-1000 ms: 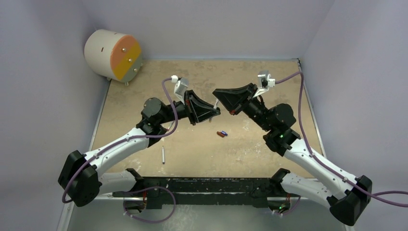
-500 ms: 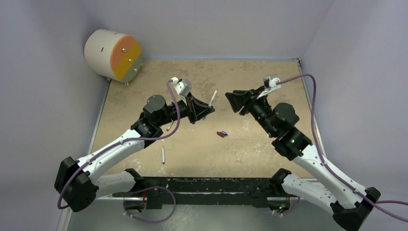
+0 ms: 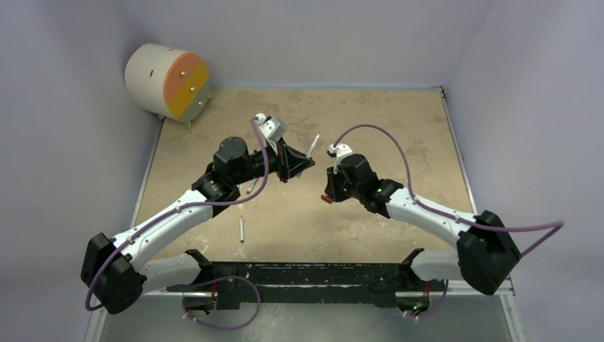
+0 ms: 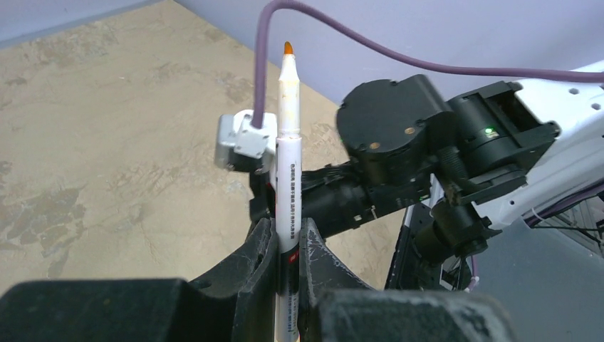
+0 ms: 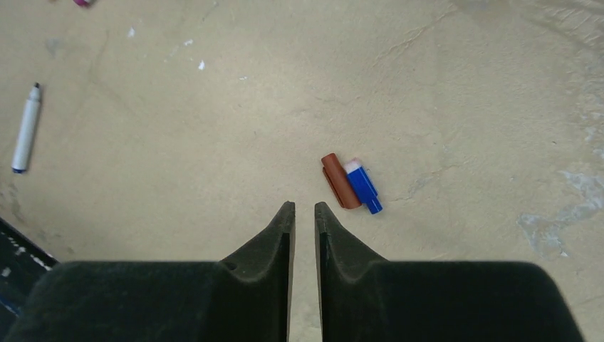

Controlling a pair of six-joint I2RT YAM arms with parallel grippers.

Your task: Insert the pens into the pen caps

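Observation:
My left gripper (image 4: 288,231) is shut on a white pen (image 4: 288,142) that stands upright in the left wrist view, its orange tip bare. From above, that pen (image 3: 314,144) sticks out of the left gripper (image 3: 306,162) over the middle of the table. My right gripper (image 5: 305,206) points down at the table, its jaws a narrow gap apart with nothing between them. Just ahead and right of its tips lie a red-brown pen cap (image 5: 340,181) and a blue pen cap (image 5: 364,187), side by side and touching. Another pen (image 3: 242,229) lies loose on the table.
A white drum with an orange and yellow face (image 3: 167,80) stands at the back left corner. The loose pen (image 5: 26,127) lies far left of the right gripper. The right arm (image 4: 427,142) fills the space behind the held pen. Walls close in three sides.
The right arm has drawn away from the left gripper's pen and swung down over the two caps, its jaws widening slightly. The left gripper keeps its pen.

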